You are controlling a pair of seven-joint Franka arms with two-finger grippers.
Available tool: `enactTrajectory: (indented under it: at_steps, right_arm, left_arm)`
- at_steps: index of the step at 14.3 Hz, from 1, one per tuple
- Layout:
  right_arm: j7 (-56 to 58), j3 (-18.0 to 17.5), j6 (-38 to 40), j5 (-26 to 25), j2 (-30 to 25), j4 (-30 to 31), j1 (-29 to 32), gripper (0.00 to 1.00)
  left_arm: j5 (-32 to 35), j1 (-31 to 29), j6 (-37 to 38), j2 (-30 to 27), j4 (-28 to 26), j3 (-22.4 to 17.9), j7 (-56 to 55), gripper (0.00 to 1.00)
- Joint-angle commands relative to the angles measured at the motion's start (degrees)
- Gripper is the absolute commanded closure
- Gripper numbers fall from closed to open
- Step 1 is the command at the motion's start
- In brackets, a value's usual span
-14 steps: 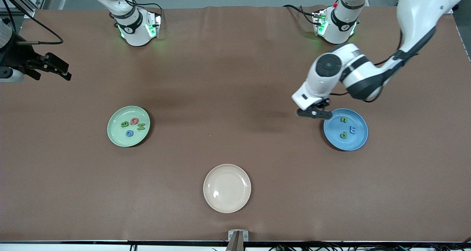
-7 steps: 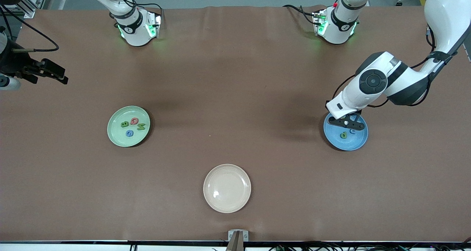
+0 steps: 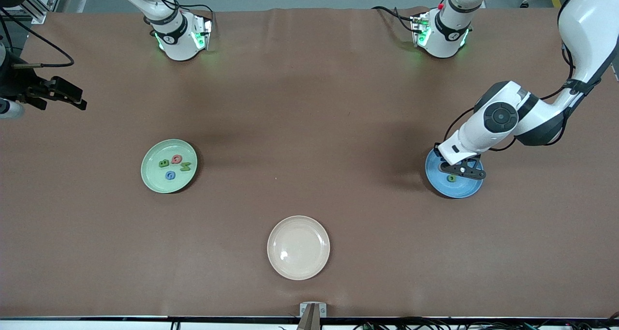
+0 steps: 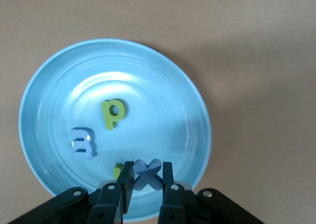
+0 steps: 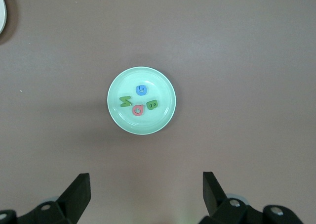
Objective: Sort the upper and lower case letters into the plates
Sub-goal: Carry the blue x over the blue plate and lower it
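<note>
Over the blue plate (image 3: 454,188), left gripper (image 4: 146,184) pinching the blue x (image 4: 147,173) between near-closed fingers, green p (image 4: 113,113) and blue m (image 4: 82,143) lying in the plate, right gripper (image 5: 146,194) spread wide high over the table, waiting, light green plate (image 5: 141,101) holding four capitals.

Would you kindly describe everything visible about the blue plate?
The blue plate is round, glossy and rimmed, lying flat on the brown table toward the left arm's end. In it lie a green p, a blue m and a partly hidden green letter. The left tool hangs over it, shut on a blue x.
</note>
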State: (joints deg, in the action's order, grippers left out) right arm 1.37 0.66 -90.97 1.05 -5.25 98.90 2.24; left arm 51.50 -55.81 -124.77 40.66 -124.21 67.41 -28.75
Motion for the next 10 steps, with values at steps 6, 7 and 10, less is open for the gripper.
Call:
enactTrajectory:
  at_steps: [6,7,10]
  right_arm:
    - [0.92,-0.66,1.06,0.79,-0.11,-0.47,1.09,0.0]
    - [0.74,-0.66,1.15,0.79,-0.11,-0.47,1.18,0.0]
    - [0.48,-0.75,1.5,0.79,-0.37,-0.47,1.18,0.0]
  left_arm:
    - [5.27,1.67,-7.76,1.53,-1.91,-5.61,0.45,0.95]
    - [5.8,2.8,-9.16,1.53,-1.91,-7.1,0.45,0.95]
    - [5.89,8.33,-13.56,1.53,-1.83,-11.94,-0.42,0.95]
